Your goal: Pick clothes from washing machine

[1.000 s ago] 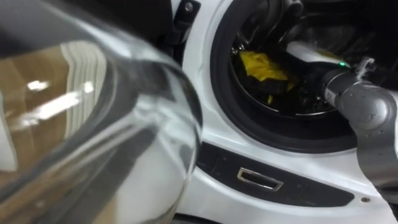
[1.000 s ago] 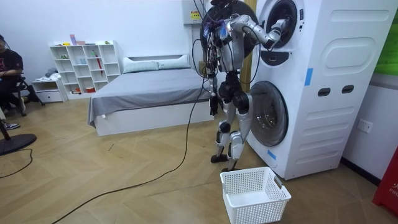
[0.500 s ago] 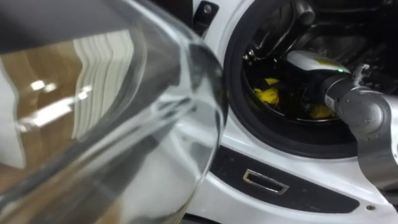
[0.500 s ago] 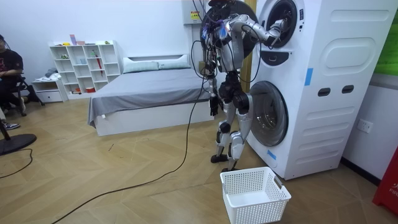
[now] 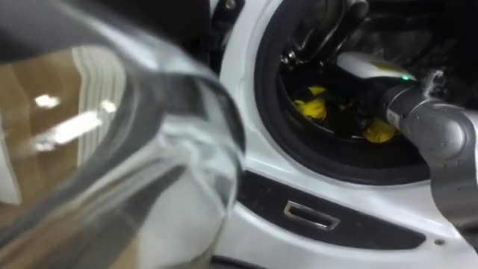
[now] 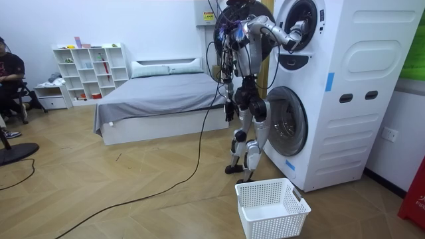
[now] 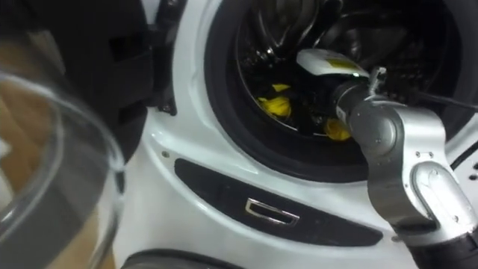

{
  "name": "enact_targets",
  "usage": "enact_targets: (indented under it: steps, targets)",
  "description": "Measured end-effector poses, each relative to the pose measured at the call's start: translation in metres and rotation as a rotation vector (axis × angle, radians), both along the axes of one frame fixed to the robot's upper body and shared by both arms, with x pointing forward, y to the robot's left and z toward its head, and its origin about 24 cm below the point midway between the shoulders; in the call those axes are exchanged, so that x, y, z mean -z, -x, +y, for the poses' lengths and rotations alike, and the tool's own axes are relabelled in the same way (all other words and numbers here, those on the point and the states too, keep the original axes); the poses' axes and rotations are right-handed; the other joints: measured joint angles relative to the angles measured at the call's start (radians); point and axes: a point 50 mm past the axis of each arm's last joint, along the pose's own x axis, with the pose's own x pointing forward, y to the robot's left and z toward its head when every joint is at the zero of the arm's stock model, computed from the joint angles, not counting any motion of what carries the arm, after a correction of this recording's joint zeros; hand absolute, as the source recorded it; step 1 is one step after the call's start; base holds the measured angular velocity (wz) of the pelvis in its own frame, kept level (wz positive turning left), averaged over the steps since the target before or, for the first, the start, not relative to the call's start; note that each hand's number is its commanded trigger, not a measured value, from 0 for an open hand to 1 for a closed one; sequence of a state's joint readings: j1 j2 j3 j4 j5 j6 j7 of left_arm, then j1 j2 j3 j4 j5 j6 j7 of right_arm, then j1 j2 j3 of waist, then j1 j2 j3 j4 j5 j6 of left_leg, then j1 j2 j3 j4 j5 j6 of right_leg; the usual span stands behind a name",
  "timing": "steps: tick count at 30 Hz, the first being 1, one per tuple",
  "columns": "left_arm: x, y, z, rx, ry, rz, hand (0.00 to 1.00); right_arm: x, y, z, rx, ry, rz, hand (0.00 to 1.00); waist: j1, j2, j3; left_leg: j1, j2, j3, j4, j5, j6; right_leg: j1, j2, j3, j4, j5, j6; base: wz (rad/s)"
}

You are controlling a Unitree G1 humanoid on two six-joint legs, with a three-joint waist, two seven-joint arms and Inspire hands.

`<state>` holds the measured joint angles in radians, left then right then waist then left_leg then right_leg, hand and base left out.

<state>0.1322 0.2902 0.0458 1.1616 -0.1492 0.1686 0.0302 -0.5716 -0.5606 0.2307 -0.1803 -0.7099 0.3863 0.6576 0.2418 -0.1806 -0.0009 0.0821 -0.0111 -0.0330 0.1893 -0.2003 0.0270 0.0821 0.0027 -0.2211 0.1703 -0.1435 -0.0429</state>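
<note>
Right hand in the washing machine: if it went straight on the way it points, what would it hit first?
Probably the yellow clothes lying low in the drum, just beyond the right hand; depth in there is hard to judge.

grey bed (image 6: 159, 96), white shelf (image 6: 91, 73) beside it, white basket (image 6: 265, 224) on the floor

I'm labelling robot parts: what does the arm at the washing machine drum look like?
The right arm is grey, in rounded segments, with a dark wrist band. The right hand has a white casing with a yellow patch and a green light.
</note>
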Motion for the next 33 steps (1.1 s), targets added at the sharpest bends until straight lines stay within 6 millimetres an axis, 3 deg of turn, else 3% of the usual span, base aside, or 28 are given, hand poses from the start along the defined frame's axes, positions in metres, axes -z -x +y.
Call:
enact_targets:
  steps: [5, 12, 19, 25, 29, 33]
  targets:
    - [0.003, 0.01, -0.007, -0.071, 0.021, -0.025, 0.0, -0.017, 0.016, 0.012, -0.075, 0.002, -0.086, 1.0, -0.012, 0.024, -0.0065, 0.003, 0.0, 0.001, -0.006, 0.001, -0.001, 0.0, -0.001, -0.001, 0.001, 0.0, 0.0, 0.01]
    - [0.006, 0.026, -0.01, -0.101, 0.027, 0.018, 0.0, -0.041, 0.051, 0.031, -0.286, -0.058, -0.225, 1.0, -0.072, 0.023, -0.0061, 0.004, 0.0, 0.005, 0.0, 0.001, -0.002, 0.002, -0.005, 0.017, -0.003, -0.003, -0.002, 0.0]
    - [0.006, 0.029, -0.013, -0.138, 0.036, -0.023, 0.0, -0.04, 0.079, 0.026, -0.365, -0.134, -0.264, 1.0, -0.105, 0.03, -0.0039, 0.005, 0.005, 0.032, 0.005, 0.001, -0.002, -0.014, 0.0, 0.044, 0.001, 0.003, -0.005, -0.12]
    - [0.007, 0.055, -0.017, -0.243, 0.056, -0.015, 0.0, -0.062, 0.102, 0.02, -0.454, -0.207, -0.415, 1.0, -0.186, 0.037, -0.0008, 0.002, 0.016, 0.062, 0.009, -0.007, -0.005, -0.017, 0.015, 0.079, -0.002, 0.014, -0.009, -0.18]
    - [0.007, 0.061, -0.018, -0.264, 0.073, -0.016, 0.0, -0.068, 0.108, 0.007, -0.412, -0.228, -0.502, 1.0, -0.223, 0.059, -0.002, 0.003, 0.022, 0.081, 0.015, -0.022, -0.004, -0.02, 0.019, 0.09, -0.004, 0.014, -0.01, -0.15]
    - [0.006, 0.056, -0.017, -0.255, 0.072, -0.046, 0.0, -0.068, 0.114, 0.01, -0.454, -0.234, -0.538, 1.0, -0.236, 0.073, -0.0014, 0.004, 0.021, 0.091, 0.008, -0.022, -0.003, -0.031, 0.02, 0.103, -0.003, 0.014, -0.009, -0.12]
